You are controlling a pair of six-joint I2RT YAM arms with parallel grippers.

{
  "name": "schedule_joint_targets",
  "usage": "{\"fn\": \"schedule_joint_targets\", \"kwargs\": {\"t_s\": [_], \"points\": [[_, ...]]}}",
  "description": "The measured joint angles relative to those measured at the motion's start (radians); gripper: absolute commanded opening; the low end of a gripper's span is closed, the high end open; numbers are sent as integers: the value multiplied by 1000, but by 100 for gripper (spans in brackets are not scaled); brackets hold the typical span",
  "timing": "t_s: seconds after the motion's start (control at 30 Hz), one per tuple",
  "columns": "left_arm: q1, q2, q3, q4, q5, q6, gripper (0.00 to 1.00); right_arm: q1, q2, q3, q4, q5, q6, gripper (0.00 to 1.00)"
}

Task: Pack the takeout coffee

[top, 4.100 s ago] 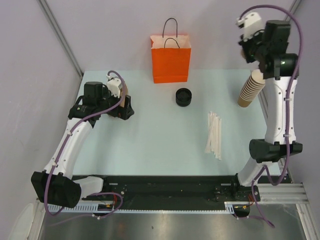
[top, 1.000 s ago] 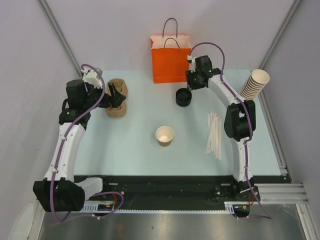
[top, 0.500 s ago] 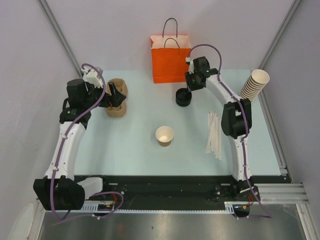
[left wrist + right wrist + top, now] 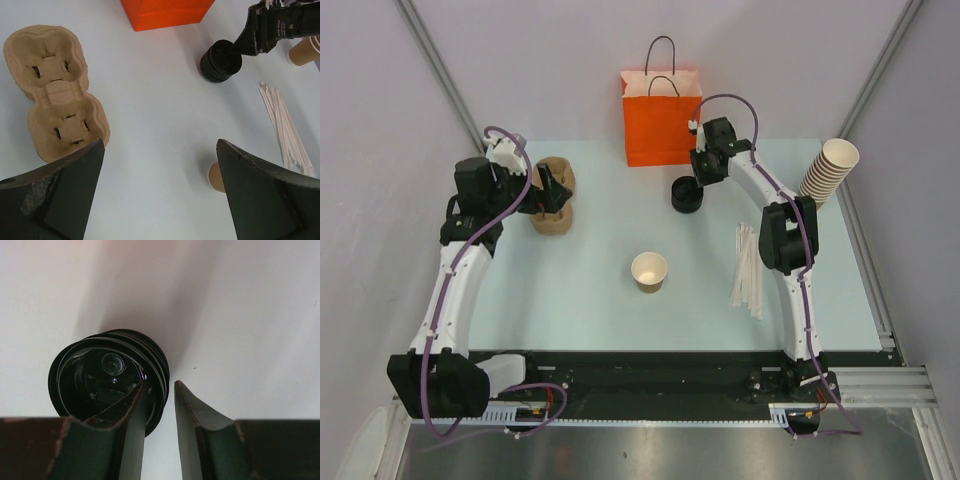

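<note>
The lids point(image 4: 100, 370) look glossy plastic, the carrier point(image 4: 55, 95) rough pulp, the cup point(image 4: 649, 272) matt paper.

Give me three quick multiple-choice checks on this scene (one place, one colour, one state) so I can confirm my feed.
1. Where does the single paper cup stand?
A. mid-table, nearer the arms' side than the lid stack
B. at the far left edge
C. on top of the lid stack

2. What colour is the bag?
A. white
B. orange
C. green

3. What state is the cup in?
A. upright and lidded
B. lying on its side
C. upright with no lid

Answers:
1 A: the top view shows it alone near the middle, on the near side of the stack.
2 B: its front is plainly orange.
3 C: its open mouth faces up.
</note>
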Motion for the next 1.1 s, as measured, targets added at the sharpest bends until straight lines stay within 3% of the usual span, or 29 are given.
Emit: {"fn": "schedule_joint_targets", "kwargs": {"t_s": [1.1], "points": [[0,6,0,3,8,-26,100,15,0,14,2,33,-2,32]]}}
